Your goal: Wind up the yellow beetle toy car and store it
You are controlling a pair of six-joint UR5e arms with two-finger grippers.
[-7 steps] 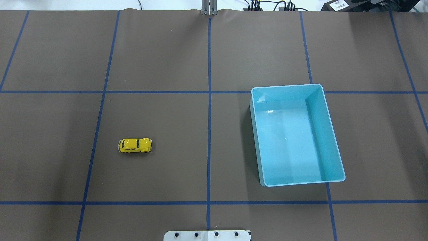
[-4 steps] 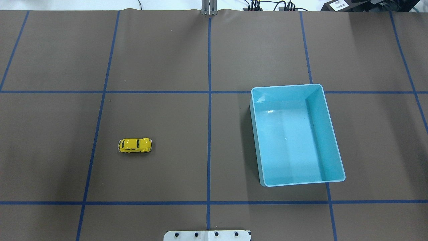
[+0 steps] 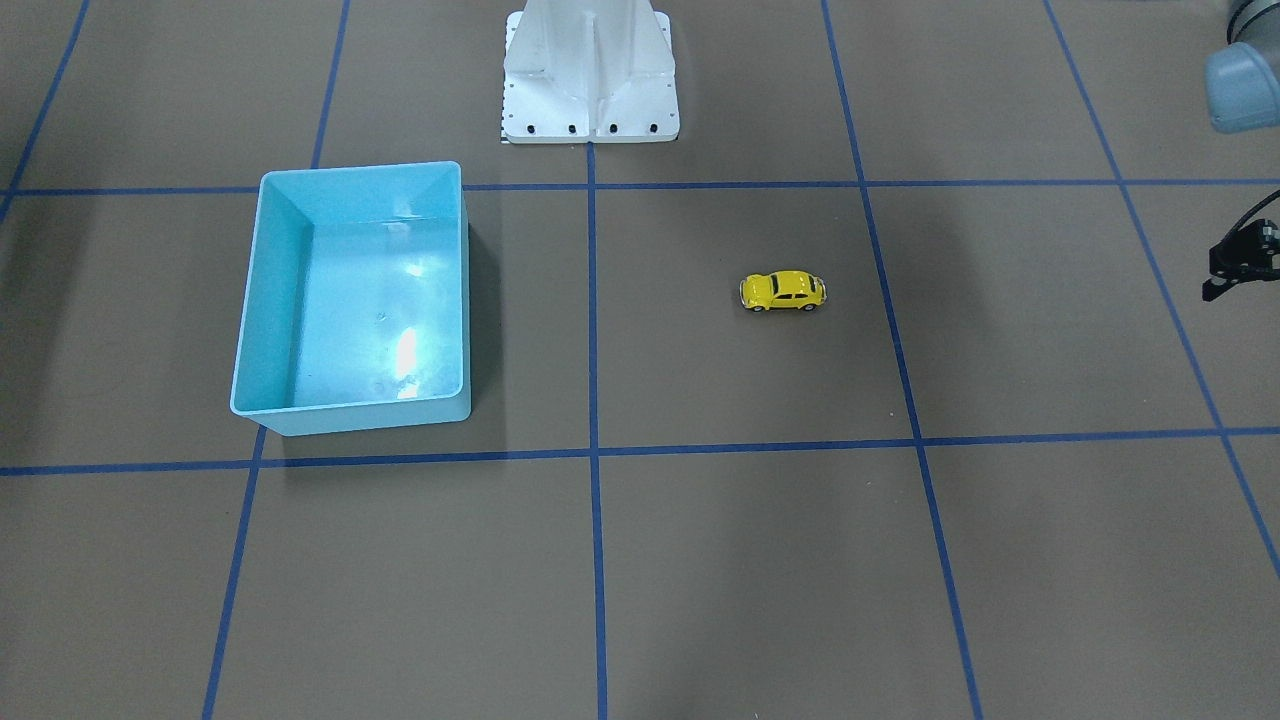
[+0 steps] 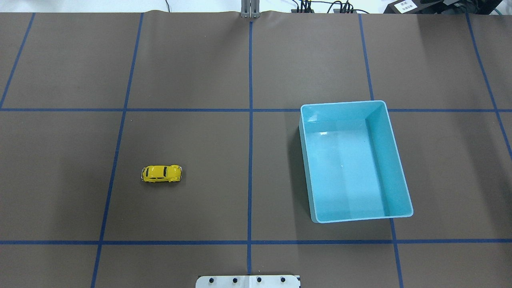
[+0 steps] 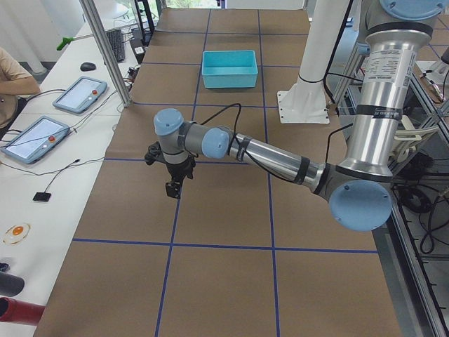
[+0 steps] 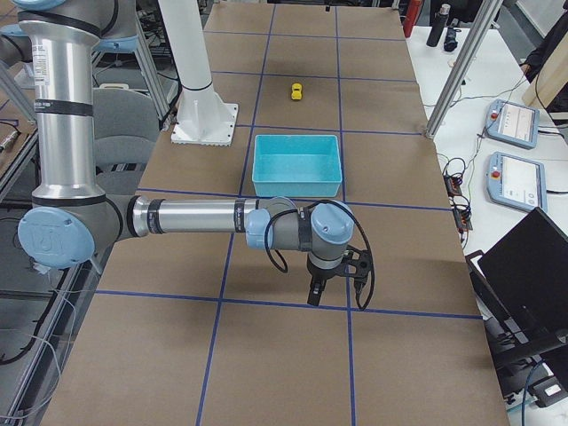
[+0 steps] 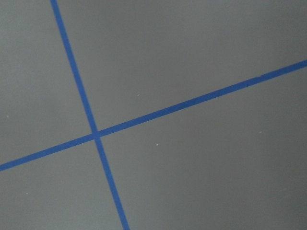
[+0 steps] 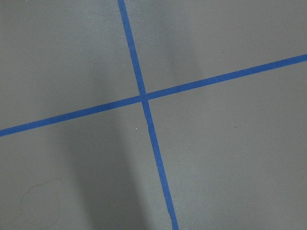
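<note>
"Yellow beetle toy car (image 4: 161, 174), where's it sitting?"

"On its wheels on the brown table (image 4: 200, 60), in the robot's left half, well apart from the light-blue bin (image 4: 344, 103)."

"And the arms?"

"The left gripper (image 5: 172, 188) hangs pointing down over the table's left end. The right gripper (image 6: 313, 295) hangs over the right end, past the bin. Both are well apart from the car. Both are wide open."
</note>
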